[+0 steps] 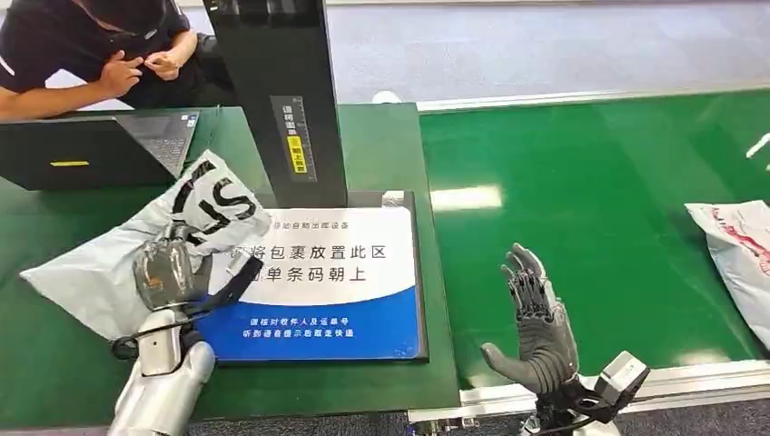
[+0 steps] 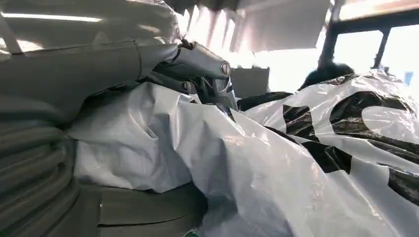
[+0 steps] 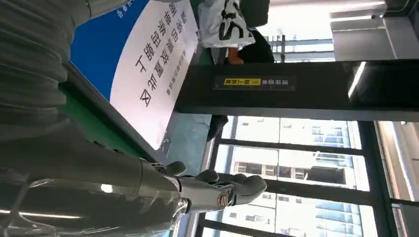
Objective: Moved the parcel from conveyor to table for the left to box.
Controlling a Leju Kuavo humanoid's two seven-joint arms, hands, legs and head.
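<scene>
On the table, left hand (image 1: 166,270) fingers grip a grey parcel (image 1: 109,263) lettered "ST"; right hand (image 1: 538,320) fingers spread, holding nothing.

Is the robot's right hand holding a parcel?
No. The right hand is held open above the green conveyor with nothing in it; the left hand grips the grey parcel.

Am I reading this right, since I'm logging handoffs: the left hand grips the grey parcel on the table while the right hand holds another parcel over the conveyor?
Not quite. In the head view the right hand holds nothing; its fingers are spread above the green conveyor. The other parcel lies apart on the belt. The left hand does grip the grey parcel on the table.
</scene>
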